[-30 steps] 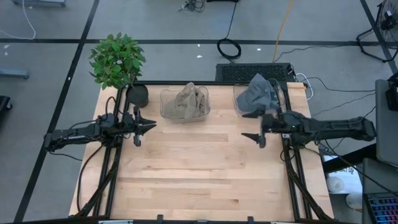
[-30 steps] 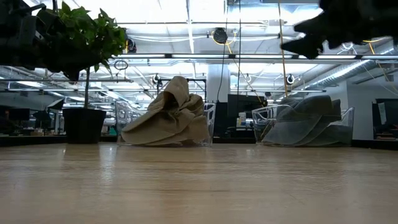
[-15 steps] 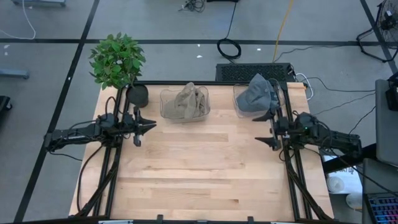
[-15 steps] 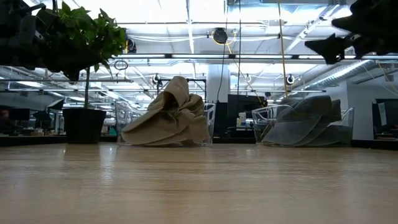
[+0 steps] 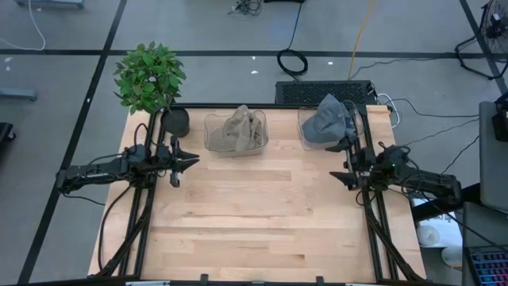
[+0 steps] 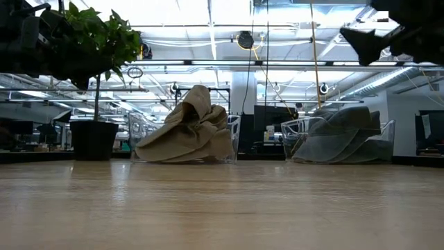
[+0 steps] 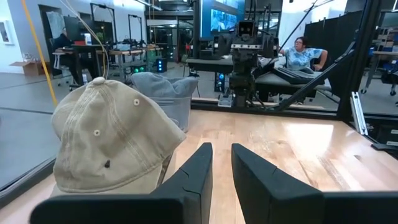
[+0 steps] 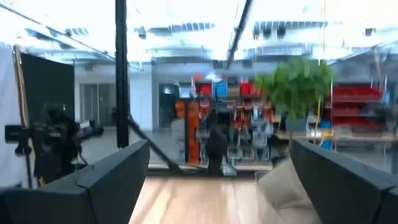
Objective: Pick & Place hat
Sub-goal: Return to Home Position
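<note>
Altogether two hats: tan hat (image 5: 236, 129), grey hat (image 5: 327, 121), apparently binned.

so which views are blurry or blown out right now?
Right wrist view: soft throughout, ceiling lights blown out, plant smeared. Low view: bright ceiling leaves the right hand a dark silhouette; the tan hat is sharp. High and left wrist views are clean, evenly lit.

Tan hat (image 5: 240, 129), grey hat (image 5: 326, 121), green plant (image 5: 148, 76)

Two hats, tan hat (image 5: 240, 127) and grey hat (image 5: 326, 121), two clear bins (image 5: 213, 137) (image 5: 305, 132), one potted plant (image 5: 149, 78)
</note>
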